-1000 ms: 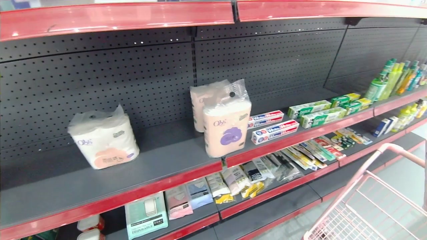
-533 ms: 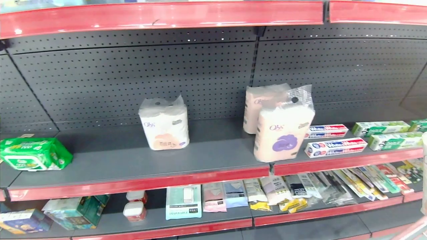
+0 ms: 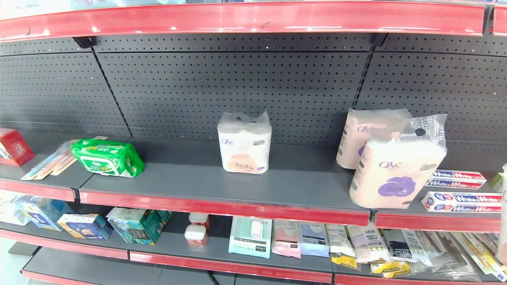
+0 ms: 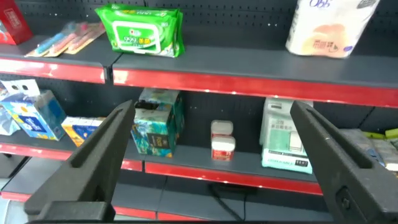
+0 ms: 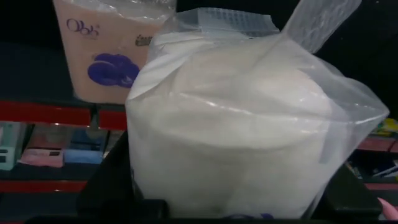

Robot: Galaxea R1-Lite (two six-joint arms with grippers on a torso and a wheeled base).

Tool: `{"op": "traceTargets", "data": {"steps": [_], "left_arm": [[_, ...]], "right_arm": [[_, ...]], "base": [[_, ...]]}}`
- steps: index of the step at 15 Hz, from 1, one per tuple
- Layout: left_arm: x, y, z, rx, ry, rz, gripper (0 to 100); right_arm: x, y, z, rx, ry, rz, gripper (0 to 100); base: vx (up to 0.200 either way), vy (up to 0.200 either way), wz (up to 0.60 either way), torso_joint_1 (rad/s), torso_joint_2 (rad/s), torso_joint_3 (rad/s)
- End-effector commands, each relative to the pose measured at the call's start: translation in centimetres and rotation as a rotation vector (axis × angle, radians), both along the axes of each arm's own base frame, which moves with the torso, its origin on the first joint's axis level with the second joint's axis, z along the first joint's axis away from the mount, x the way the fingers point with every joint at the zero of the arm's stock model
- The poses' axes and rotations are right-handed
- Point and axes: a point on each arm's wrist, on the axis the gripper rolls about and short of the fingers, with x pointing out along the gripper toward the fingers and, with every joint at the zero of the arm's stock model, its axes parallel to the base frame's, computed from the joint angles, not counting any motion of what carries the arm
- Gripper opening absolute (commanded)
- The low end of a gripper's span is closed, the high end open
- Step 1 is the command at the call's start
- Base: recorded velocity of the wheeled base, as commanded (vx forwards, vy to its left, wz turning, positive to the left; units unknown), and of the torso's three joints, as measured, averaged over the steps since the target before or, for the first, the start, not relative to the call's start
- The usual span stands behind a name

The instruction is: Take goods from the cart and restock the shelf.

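Observation:
My right gripper is shut on a white roll-paper pack in clear plastic, held in front of the shelf. Behind it stands a beige pack with a purple print, at the shelf's front edge, with a second beige pack behind that. A white pack with an orange print stands mid-shelf on the grey board. My left gripper is open and holds nothing, level with the lower shelf, below the green wipes pack.
Toothpaste boxes lie right of the beige packs. At the left lie the green wipes and a red box. The lower shelf holds teal boxes, two small jars and several flat packets.
The head camera has swung left along the shelf. The pink cart has gone out of view, and the green wipes and red box have come in. The shelf goods stay in place.

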Motion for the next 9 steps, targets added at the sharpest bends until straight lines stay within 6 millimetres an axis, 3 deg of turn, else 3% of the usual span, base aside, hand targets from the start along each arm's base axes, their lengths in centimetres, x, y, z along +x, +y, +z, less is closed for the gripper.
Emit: {"op": "traceTargets", "data": {"steps": [1,9], "left_arm": [[0.04,0.0,-0.02,0.0,0.007,-0.002,100],[0.01,0.0,-0.01,0.007,0.002,0.0,100]], "right_arm": [[-0.57,0.25,-0.6,0.031,-0.018,0.028,0],[-1.19,0.48,-1.5,0.085,-0.033,0.042,0]], "base": [[0.0,0.0,0.0,0.0,0.0,0.0],[0.0,0.0,0.0,0.0,0.0,0.0]]}}
